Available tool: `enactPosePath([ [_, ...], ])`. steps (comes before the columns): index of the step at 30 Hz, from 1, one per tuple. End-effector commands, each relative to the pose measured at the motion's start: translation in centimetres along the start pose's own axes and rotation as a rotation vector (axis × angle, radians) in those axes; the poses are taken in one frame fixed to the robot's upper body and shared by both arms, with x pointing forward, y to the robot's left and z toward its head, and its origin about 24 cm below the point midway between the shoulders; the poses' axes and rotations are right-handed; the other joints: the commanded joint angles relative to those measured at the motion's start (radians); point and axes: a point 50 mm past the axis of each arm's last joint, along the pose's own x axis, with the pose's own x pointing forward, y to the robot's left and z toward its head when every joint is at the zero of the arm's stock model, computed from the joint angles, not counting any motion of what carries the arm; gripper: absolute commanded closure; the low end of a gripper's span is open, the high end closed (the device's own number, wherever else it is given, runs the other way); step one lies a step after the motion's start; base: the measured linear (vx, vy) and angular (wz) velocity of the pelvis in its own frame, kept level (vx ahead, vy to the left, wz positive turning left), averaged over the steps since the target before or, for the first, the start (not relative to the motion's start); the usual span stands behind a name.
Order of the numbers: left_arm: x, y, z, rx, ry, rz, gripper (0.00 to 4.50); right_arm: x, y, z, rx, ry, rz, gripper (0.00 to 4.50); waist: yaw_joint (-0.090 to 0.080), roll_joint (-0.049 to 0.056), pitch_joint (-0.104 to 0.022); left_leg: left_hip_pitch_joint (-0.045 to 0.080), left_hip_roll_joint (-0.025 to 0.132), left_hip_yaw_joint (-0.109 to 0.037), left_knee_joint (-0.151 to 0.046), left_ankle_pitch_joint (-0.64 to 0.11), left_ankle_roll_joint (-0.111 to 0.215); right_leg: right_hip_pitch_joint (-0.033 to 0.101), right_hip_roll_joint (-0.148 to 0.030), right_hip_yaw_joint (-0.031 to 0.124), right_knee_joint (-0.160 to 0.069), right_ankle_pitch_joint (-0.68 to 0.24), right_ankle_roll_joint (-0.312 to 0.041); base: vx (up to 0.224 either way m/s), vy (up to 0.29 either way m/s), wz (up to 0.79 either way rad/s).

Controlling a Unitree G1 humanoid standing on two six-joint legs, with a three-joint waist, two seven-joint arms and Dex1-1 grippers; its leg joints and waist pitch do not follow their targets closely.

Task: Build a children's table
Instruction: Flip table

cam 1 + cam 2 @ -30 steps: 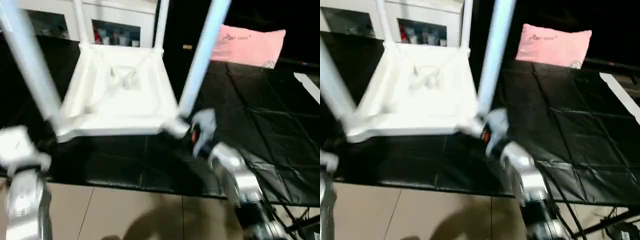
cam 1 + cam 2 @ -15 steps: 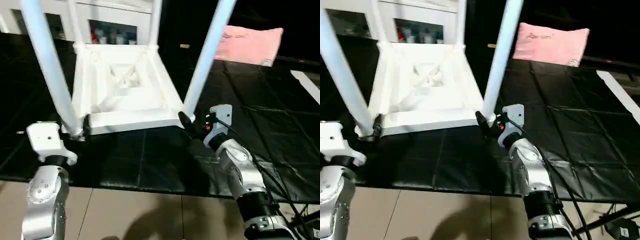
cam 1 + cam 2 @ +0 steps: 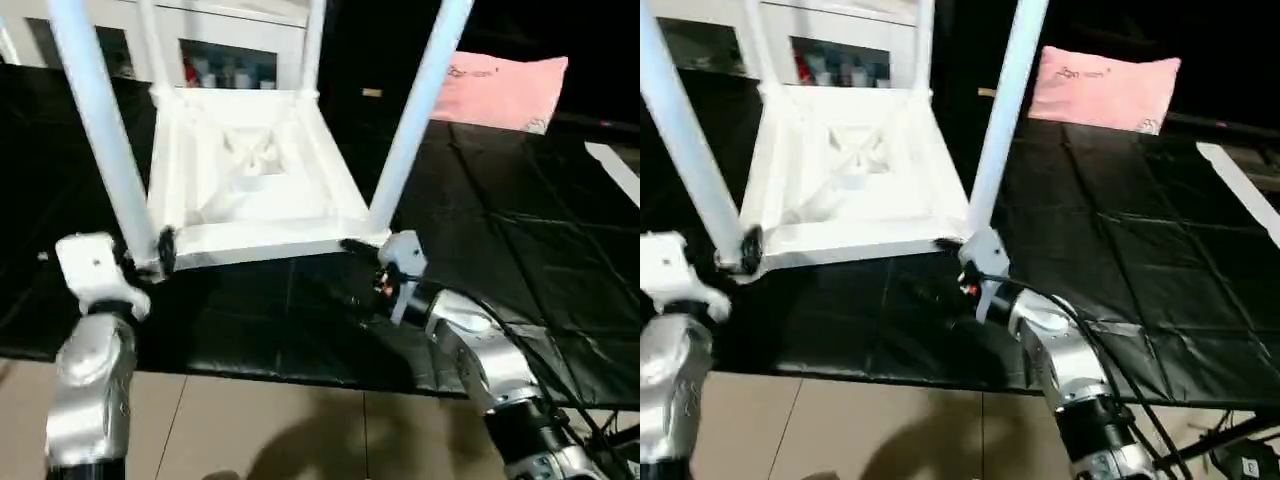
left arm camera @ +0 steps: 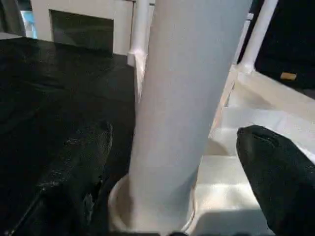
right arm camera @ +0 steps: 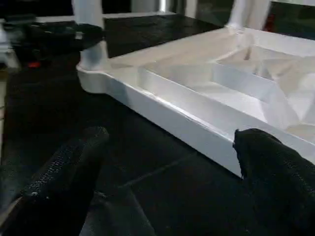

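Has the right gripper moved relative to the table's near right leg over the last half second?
Yes. The right gripper swung from beside the near right leg toward the tabletop's front rim.

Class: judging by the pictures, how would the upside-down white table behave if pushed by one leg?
The table is probably light: thin ribbed plastic. It would likely slide on the black sheet. Its tall legs give leverage, so it may tip.

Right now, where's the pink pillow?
Head views: the pink pillow lies far right on the black mat, right of the upturned children's table.
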Motion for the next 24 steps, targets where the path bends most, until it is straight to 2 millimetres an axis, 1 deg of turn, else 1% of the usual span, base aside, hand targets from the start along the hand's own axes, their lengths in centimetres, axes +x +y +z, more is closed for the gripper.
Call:
enactPosePath([
  [1,0.4,-0.3,-0.2,-0.007,0.014,-0.033,0.02,-0.3,0.0,0.2,-0.007,0.001,0.015,0.0,-0.003,0.022,-0.054,-0.004,0.072,-0.037,-0.081,-0.073,0.037,0.046,-0.11,0.08,-0.067,-0.041,-0.171,0.0,0.0,0.0],
  [3,0.6,-0.5,-0.3,-0.013,0.027,-0.053,0.02,-0.3,0.1,0.3,-0.008,0.002,0.017,0.0,-0.001,0.023,-0.054,0.0,0.07,-0.036,-0.079,-0.064,0.039,0.044,-0.109,0.08,-0.066,-0.035,-0.173,0.0,0.0,0.0],
  [4,0.8,-0.6,-0.7,-0.012,0.06,-0.064,0.19,-0.3,0.1,0.3,-0.008,0.003,0.017,0.0,-0.001,0.023,-0.055,0.0,0.071,-0.036,-0.079,-0.065,0.038,0.045,-0.11,0.08,-0.066,-0.034,-0.175,0.0,0.0,0.0],
  [5,1.0,-0.6,-1.2,0.002,0.1,-0.057,0.19,-0.3,0.1,0.3,-0.009,0.004,0.019,0.0,-0.002,0.024,-0.053,0.0,0.071,-0.035,-0.08,-0.075,0.034,0.044,-0.109,0.08,-0.066,-0.044,-0.177,0.0,0.0,0.0],
  [6,1.1,-0.5,-1.4,-0.013,0.109,-0.05,0.3,-0.3,0.1,0.3,-0.008,0.005,0.021,0.0,-0.002,0.025,-0.053,0.0,0.07,-0.036,-0.081,-0.08,0.033,0.044,-0.109,0.08,-0.067,-0.05,-0.176,0.0,0.0,0.0],
  [7,1.1,-0.5,-1.4,-0.021,0.11,-0.047,0.3,-0.3,0.2,0.3,-0.007,0.005,0.022,0.0,-0.002,0.025,-0.052,0.0,0.071,-0.035,-0.081,-0.087,0.031,0.044,-0.11,0.08,-0.069,-0.06,-0.175,0.0,0.0,0.0],
  [8,1.1,-0.5,-1.4,-0.03,0.111,-0.045,0.47,-0.4,0.2,0.2,-0.007,0.005,0.023,0.0,-0.002,0.026,-0.052,0.001,0.072,-0.036,-0.081,-0.097,0.025,0.044,-0.113,0.08,-0.071,-0.075,-0.176,0.0,0.0,0.0],
  [10,1.3,-0.5,-1.3,-0.06,0.1,-0.022,0.65,-0.3,0.3,0.3,-0.005,0.004,0.03,0.0,-0.001,0.025,-0.053,0.0,0.073,-0.037,-0.081,-0.097,0.022,0.045,-0.112,0.08,-0.07,-0.071,-0.178,0.0,0.0,0.0],
  [12,1.5,-0.5,-1.2,-0.082,0.088,-0.007,0.74,-0.3,0.4,0.2,-0.005,0.003,0.039,0.0,0.001,0.022,-0.053,0.001,0.072,-0.035,-0.08,-0.09,0.026,0.045,-0.111,0.081,-0.07,-0.056,-0.182,0.0,0.0,0.0],
  [13,1.6,-0.5,-1.2,-0.09,0.086,-0.007,0.74,-0.3,0.4,0.2,-0.005,0.004,0.043,0.0,0.001,0.022,-0.053,-0.001,0.071,-0.036,-0.08,-0.088,0.027,0.047,-0.112,0.081,-0.069,-0.056,-0.183,0.0,0.0,0.0],
  [15,1.9,-0.5,-1.1,-0.094,0.085,-0.011,1.01,-0.3,0.5,0.2,-0.007,0.007,0.053,0.0,0.0,0.022,-0.053,-0.001,0.072,-0.037,-0.081,-0.09,0.029,0.046,-0.112,0.08,-0.071,-0.068,-0.177,0.0,0.0,0.0],
  [17,2.0,-0.5,-1.1,-0.094,0.085,-0.015,1.15,-0.4,0.5,0.2,-0.008,0.009,0.057,0.0,0.001,0.022,-0.053,0.001,0.071,-0.036,-0.08,-0.091,0.03,0.045,-0.112,0.08,-0.072,-0.078,-0.172,0.0,0.0,0.0],
  [18,2.1,-0.5,-1.1,-0.097,0.083,-0.017,1.15,-0.4,0.5,0.2,-0.008,0.01,0.059,0.0,0.0,0.024,-0.053,0.0,0.072,-0.037,-0.081,-0.087,0.032,0.046,-0.112,0.08,-0.071,-0.076,-0.171,0.0,0.0,0.0],
  [19,2.2,-0.6,-1.1,-0.098,0.083,-0.018,1.24,-0.4,0.5,0.1,-0.009,0.01,0.059,0.0,0.0,0.023,-0.054,0.0,0.072,-0.037,-0.08,-0.085,0.031,0.046,-0.113,0.08,-0.071,-0.072,-0.172,0.0,0.0,0.0],
  [20,2.3,-0.6,-1.0,-0.102,0.082,-0.021,1.45,-0.4,0.5,0.1,-0.012,0.013,0.061,0.0,0.001,0.021,-0.054,-0.001,0.072,-0.037,-0.08,-0.079,0.032,0.046,-0.113,0.08,-0.07,-0.065,-0.174,0.0,0.0,0.0],
  [22,2.4,-0.7,-1.0,-0.107,0.084,-0.027,1.52,-0.4,0.5,0.1,-0.017,0.017,0.063,0.0,0.0,0.02,-0.054,-0.001,0.073,-0.037,-0.08,-0.077,0.033,0.046,-0.113,0.08,-0.069,-0.062,-0.176,0.0,0.0,0.0],
  [23,2.5,-0.8,-1.0,-0.108,0.085,-0.029,1.59,-0.4,0.5,0.1,-0.017,0.017,0.064,0.0,0.002,0.019,-0.054,0.001,0.072,-0.036,-0.079,-0.074,0.035,0.046,-0.113,0.08,-0.069,-0.06,-0.177,0.0,0.0,0.0],
  [24,2.5,-0.8,-1.0,-0.109,0.086,-0.03,1.74,-0.4,0.5,0.1,-0.017,0.018,0.065,0.0,0.002,0.019,-0.054,0.0,0.072,-0.036,-0.079,-0.068,0.038,0.045,-0.113,0.08,-0.068,-0.056,-0.18,0.0,0.0,0.0],
])
